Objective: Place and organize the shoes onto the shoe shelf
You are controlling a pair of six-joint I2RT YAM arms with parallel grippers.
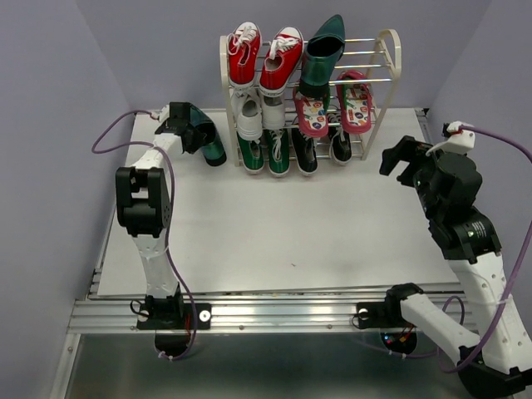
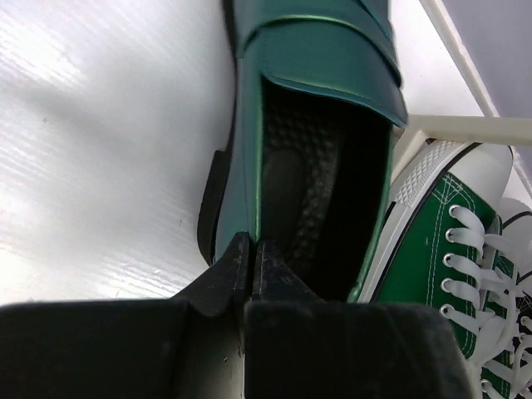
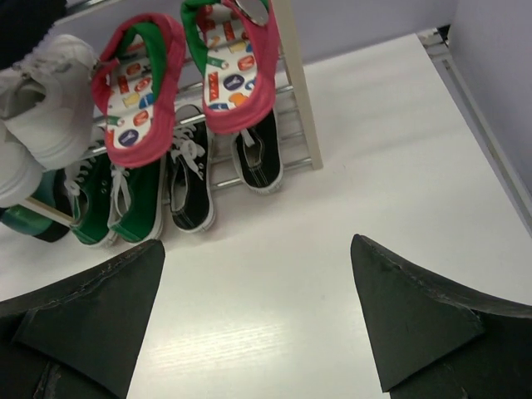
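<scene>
**Teal loafer gripped beside the rack; right end effector open**

The left end effector (image 1: 195, 131) was seen closed on a dark teal-green glossy loafer (image 1: 214, 150). Its fingers (image 2: 237, 266) were pinched together over the shoe's side wall at the opening. The loafer was held at the back left of the white tabletop (image 1: 291, 224), just beside the left end of the cream-white shoe rack with arched side frames and thin silver rods (image 1: 389, 51). Its side was close against a pair of green lace-up sneakers (image 1: 264, 151). Whether its sole touched the tabletop could not be told.

The right end effector (image 1: 406, 162) was held above the right side of the tabletop, apart from the rack. Its jaws were spread wide with nothing between them.

On the rack, a pair of red lace-up sneakers (image 1: 262, 56) and a matching second teal-green loafer (image 1: 321, 51) were found on the top tier. A pair of white sneakers (image 1: 248, 112) and the pink-edged flip-flops with colourful patterned footbeds (image 1: 332, 106) occupied the middle tier. The green sneakers and a pair of black low-top sneakers with white laces (image 1: 320, 150) were lined up on the bottom tier.
</scene>
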